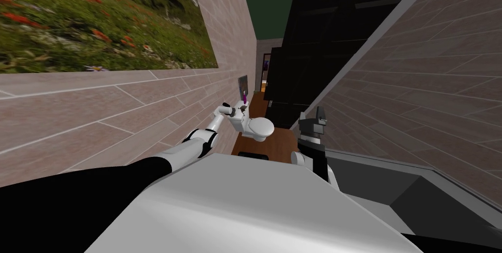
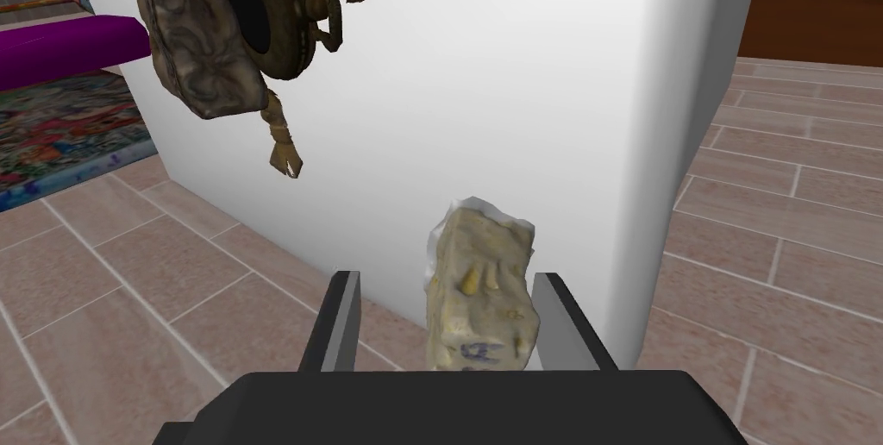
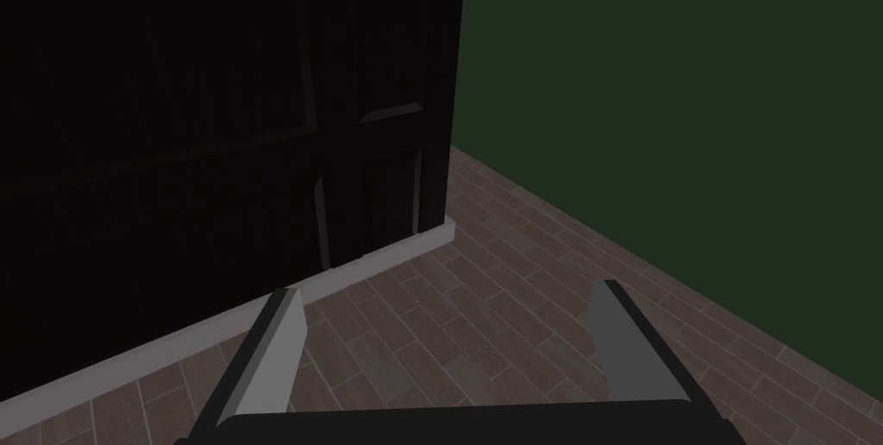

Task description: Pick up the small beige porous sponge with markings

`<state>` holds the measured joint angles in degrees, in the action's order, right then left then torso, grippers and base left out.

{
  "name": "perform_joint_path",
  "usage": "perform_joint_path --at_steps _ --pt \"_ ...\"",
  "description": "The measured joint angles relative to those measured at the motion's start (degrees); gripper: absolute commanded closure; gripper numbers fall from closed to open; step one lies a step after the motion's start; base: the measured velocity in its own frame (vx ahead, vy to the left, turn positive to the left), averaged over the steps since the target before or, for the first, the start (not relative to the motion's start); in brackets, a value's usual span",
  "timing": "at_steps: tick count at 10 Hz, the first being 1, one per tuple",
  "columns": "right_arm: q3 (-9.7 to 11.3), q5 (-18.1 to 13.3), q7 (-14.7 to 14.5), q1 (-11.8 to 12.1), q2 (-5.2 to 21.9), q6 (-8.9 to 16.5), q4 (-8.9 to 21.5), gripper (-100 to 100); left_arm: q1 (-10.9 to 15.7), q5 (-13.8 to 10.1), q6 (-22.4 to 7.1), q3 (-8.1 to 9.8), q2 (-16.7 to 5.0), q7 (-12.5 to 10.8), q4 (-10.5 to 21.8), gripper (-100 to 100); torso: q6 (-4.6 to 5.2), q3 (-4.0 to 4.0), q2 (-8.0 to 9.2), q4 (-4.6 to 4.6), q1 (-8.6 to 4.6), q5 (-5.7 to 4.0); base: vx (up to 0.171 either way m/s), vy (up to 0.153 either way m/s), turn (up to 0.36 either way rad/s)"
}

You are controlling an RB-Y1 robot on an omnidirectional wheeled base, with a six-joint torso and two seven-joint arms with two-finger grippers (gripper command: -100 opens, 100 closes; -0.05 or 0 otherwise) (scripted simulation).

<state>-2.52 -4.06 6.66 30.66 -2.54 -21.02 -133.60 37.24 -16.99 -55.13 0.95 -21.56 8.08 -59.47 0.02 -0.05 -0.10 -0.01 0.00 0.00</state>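
Beige and pitted, with dark blue markings low on its face: the small sponge [image 2: 479,293], seen from the left wrist, standing on the white toilet tank top [image 2: 535,78] between the fingers of the left gripper [image 2: 448,285]. Close against one finger [image 2: 560,319], clear of the other [image 2: 343,319]; fingers apart, not clamped. Brown ornament [image 2: 259,26] well beyond, toward the tank's far edge. Best to nudge the hand sideways to centre the sponge, close gently on what looks a soft thing, then lift straight up, away from the ornament. From the head: left arm stretched out to the white toilet [image 1: 257,127] beside the tiled wall; right gripper [image 1: 313,120] raised, well apart from it. From the right wrist: fingers [image 3: 276,354] spread wide, nothing between them.
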Motion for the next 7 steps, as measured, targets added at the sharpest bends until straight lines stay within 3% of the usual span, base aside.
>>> perform_joint_path --at_steps 3,4,5,6,7 --pt "0.0 0.0 0.0 0.0 0.0 0.0 0.0 0 0.1 0.0 0.0 -0.01 0.0 0.0 -0.1 100 -0.05 0.02 0.06 -0.02 0.00 0.02 0.000 0.000 0.000" --pt "0.0 0.0 0.0 0.0 0.0 0.0 0.0 0 0.1 0.0 0.0 0.00 0.0 0.0 -0.1 0 -0.04 0.02 0.07 -0.02 -0.01 0.01 0.000 0.000 0.000" --pt "0.0 0.0 0.0 0.0 0.0 0.0 0.0 0 0.1 0.0 0.0 0.00 0.0 0.0 -0.1 100 -0.04 0.02 0.07 -0.02 -0.01 0.01 -0.054 -0.008 0.041" --pt "0.0 0.0 0.0 0.0 0.0 0.0 0.0 0 0.5 -0.3 -0.4 0.04 -0.3 0.2 -0.2 100 -0.08 0.11 0.23 0.00 -0.02 0.00 -0.033 -0.006 0.014" --pt "0.0 0.0 0.0 0.0 0.0 0.0 0.0 0 0.5 -0.4 -0.6 0.06 -0.3 0.2 -0.3 0 -0.06 0.11 0.22 0.00 -0.02 0.01 0.000 0.000 0.000"
